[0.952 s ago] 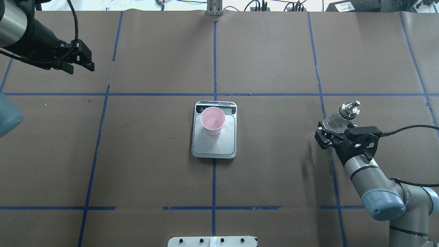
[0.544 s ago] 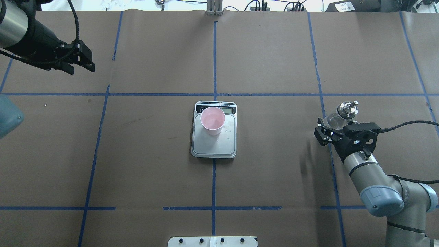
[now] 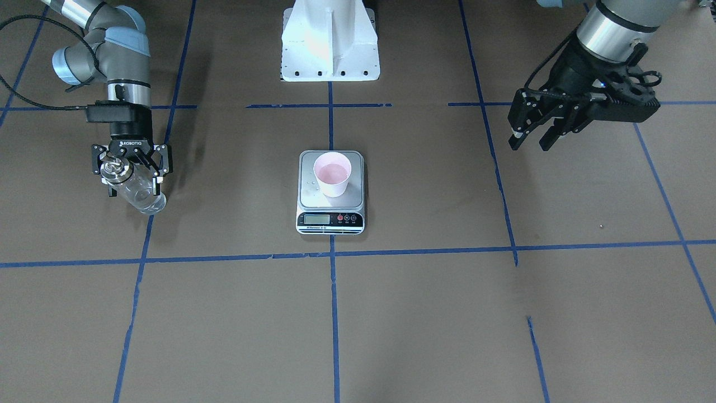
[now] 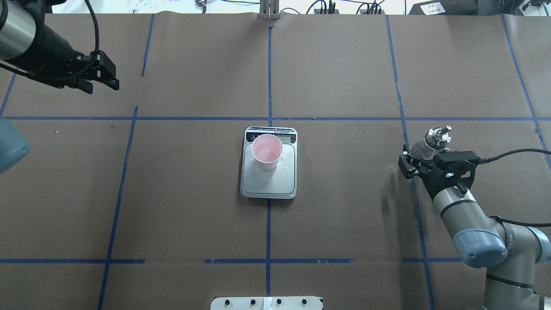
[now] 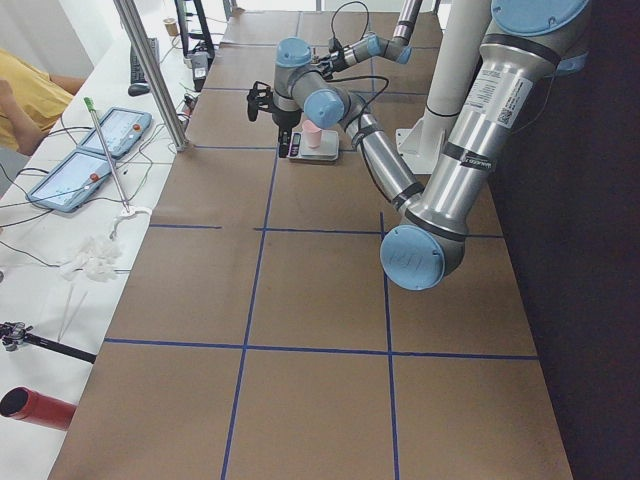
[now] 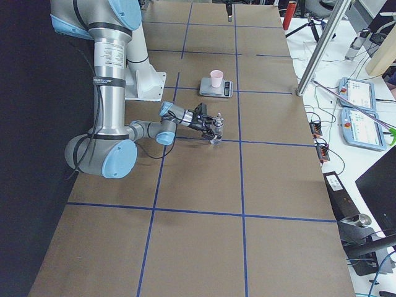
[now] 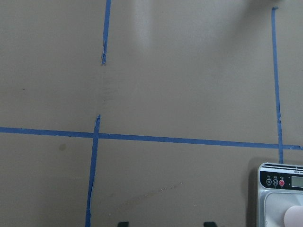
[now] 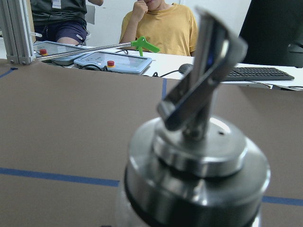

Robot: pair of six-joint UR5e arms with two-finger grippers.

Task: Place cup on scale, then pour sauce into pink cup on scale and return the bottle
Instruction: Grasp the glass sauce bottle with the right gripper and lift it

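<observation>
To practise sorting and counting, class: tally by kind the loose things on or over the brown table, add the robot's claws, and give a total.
cup: 1
scale: 1
bottle: 1
claws: 2, the left claw and the right claw
Total: 5

My right gripper point(image 3: 131, 172) and left gripper point(image 3: 530, 143) are black. The bottle point(image 3: 142, 198) my right gripper is closing on is clear glass, silver-capped. The scale point(image 3: 330, 219) is silver, black-fronted and red-buttoned, the cup point(image 3: 332, 174) on it pale pink, and the table point(image 3: 447, 313) around it brown with a grid of blue tape point(image 3: 335, 291).
</observation>
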